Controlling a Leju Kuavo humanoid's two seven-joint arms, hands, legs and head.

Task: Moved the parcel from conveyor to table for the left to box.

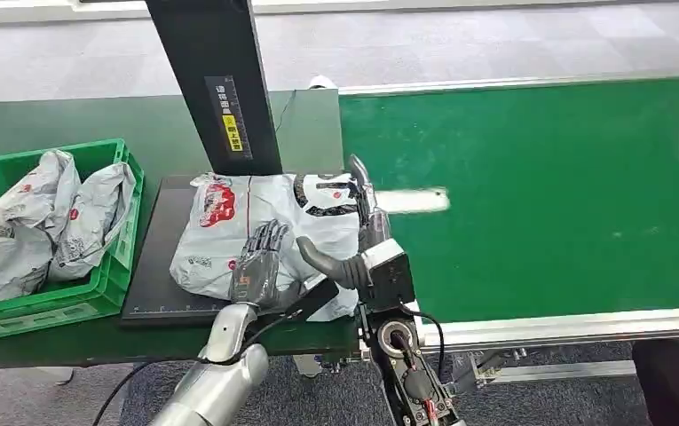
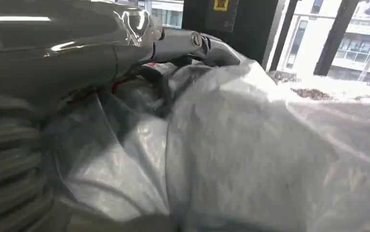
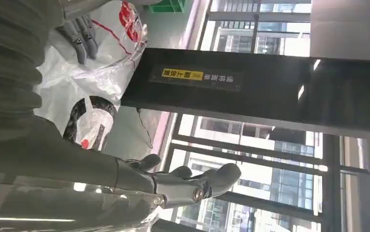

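The parcel [image 1: 269, 232] is a soft, crinkled grey-white poly bag with a red print near its upper left corner, a thin red line across it and a black ring-shaped mark toward its right end. It lies at the centre left of the head view on a black mat [image 1: 153, 266] on the dark green table [image 1: 69, 124], at the foot of a black post [image 1: 220, 84] and just left of the bright green conveyor [image 1: 540, 195]. Its long axis runs roughly left to right across the frame, the ringed end pointing toward the conveyor, the red-printed end toward the green box [image 1: 118, 266] at far left, which already holds two similar grey bags [image 1: 43, 222].

The left hand [image 1: 258, 266] is closed on the near part of the parcel, fingers together and pointing up the frame, gripping the plastic; the left wrist view shows the wrinkled film bulging close under the fingers [image 2: 207, 46].

The right hand [image 1: 353, 235] stands at the parcel's right end, fingers extended up along its edge and thumb stretched left over the bag's lower right corner. It is spread wide; whether it touches the bag I cannot tell. In the right wrist view its fingers [image 3: 207, 181] are extended with nothing between them.
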